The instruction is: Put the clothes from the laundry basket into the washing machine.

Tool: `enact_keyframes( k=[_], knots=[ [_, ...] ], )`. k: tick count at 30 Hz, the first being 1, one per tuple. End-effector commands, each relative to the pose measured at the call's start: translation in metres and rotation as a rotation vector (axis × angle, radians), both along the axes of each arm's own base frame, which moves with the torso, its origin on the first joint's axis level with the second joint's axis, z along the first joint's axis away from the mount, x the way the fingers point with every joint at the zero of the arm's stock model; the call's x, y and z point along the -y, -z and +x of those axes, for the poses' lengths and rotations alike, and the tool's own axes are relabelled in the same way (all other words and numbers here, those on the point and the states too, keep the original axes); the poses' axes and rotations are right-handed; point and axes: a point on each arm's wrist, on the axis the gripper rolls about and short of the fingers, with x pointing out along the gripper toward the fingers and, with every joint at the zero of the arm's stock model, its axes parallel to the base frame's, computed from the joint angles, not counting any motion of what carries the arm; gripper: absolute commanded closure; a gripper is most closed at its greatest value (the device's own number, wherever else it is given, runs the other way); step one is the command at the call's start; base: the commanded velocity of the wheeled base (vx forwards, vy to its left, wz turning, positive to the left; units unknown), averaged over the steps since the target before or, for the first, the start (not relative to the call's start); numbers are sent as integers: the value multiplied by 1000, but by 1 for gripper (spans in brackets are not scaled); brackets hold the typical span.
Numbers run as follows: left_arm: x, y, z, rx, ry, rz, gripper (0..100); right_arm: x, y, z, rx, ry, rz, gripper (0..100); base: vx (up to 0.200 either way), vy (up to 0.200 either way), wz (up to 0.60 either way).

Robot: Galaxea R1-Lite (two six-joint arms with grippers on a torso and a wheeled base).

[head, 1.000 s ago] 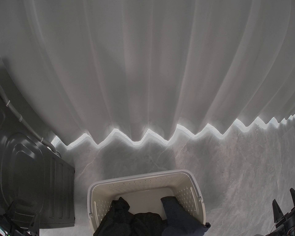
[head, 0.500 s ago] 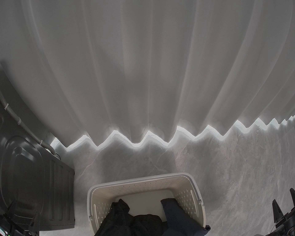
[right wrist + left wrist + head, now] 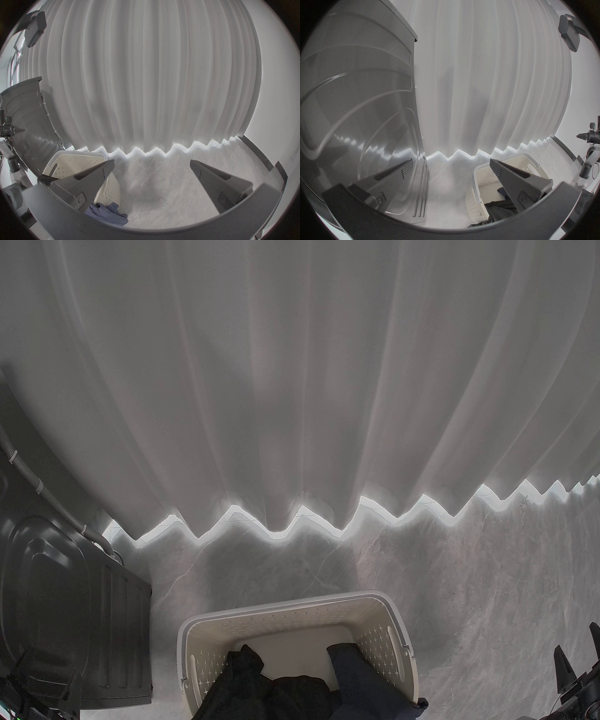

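A cream laundry basket (image 3: 287, 620) stands on the floor at the bottom centre of the head view. In it lie a black garment (image 3: 250, 684) and a dark blue garment (image 3: 365, 677) that hangs over the near right rim. The dark grey washing machine (image 3: 62, 615) stands to the basket's left. My left gripper (image 3: 450, 162) is open and holds nothing, low beside the machine's side panel (image 3: 356, 109), with the basket (image 3: 481, 175) to its right. My right gripper (image 3: 151, 164) is open, over bare floor right of the basket (image 3: 72, 159), the blue garment (image 3: 106, 212) close by.
A white pleated curtain (image 3: 300, 396) hangs across the whole back, its hem just above the pale marble floor (image 3: 500, 590). A grey hose (image 3: 44, 487) runs down behind the machine. Open floor lies to the basket's right and between basket and curtain.
The head view has shifted a little, so the basket sits slightly lower in the picture. The basket, the clothes and both grippers have not moved.
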Motion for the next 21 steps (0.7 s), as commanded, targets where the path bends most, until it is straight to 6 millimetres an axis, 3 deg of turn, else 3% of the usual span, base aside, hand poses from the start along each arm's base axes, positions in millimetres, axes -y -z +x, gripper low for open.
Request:
enact_keyframes(
  k=[1,4,21],
  knots=[
    [0,5,0,2,-1,1,0,0,5,0,-1,-1,0,0,0,0,0],
    [0,5,0,2,-1,1,0,0,5,0,-1,0,0,0,0,0,0],
    [0,4,0,3,-1,-1,0,0,5,0,-1,0,0,0,-200,0,0]
  ],
)
